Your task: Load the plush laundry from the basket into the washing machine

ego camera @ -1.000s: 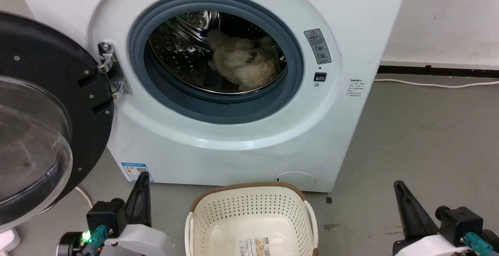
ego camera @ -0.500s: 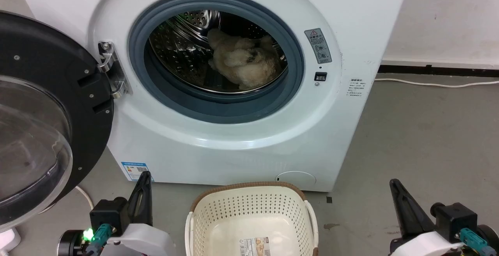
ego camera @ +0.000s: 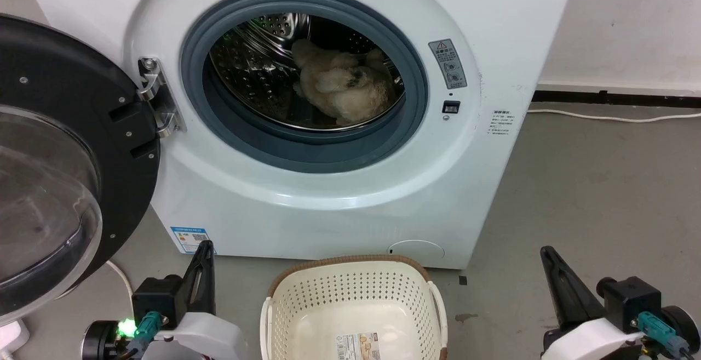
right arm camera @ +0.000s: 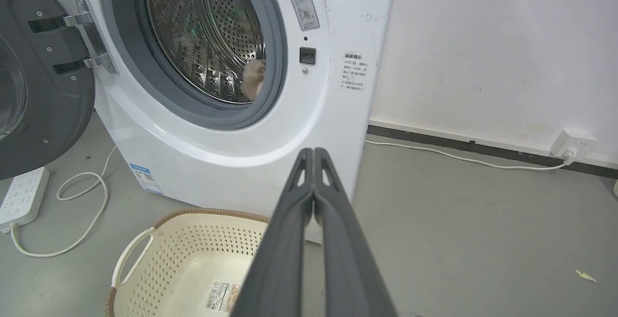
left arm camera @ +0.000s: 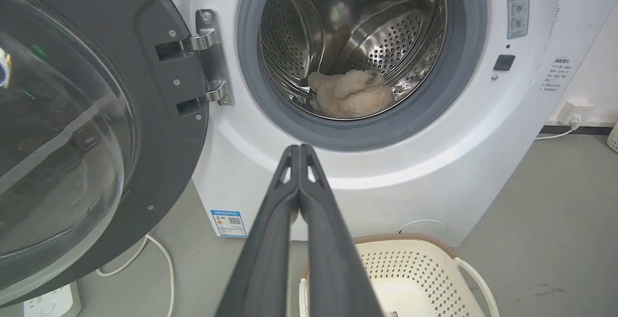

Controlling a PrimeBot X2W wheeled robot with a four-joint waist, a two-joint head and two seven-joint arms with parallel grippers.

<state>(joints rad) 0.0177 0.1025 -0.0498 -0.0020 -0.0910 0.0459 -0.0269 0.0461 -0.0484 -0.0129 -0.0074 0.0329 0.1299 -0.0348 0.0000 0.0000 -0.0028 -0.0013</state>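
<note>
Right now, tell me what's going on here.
The plush laundry lies inside the drum of the washing machine, whose door stands open. The basket on the floor in front has no laundry in view. The left claw and right claw, both shut on nothing, hover either side of the basket.

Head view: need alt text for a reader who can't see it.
The plush laundry lies in the drum of the washing machine, its door swung open at left. In front stands the basket, empty but for a label, flanked by the left gripper and right gripper, both shut.
</note>
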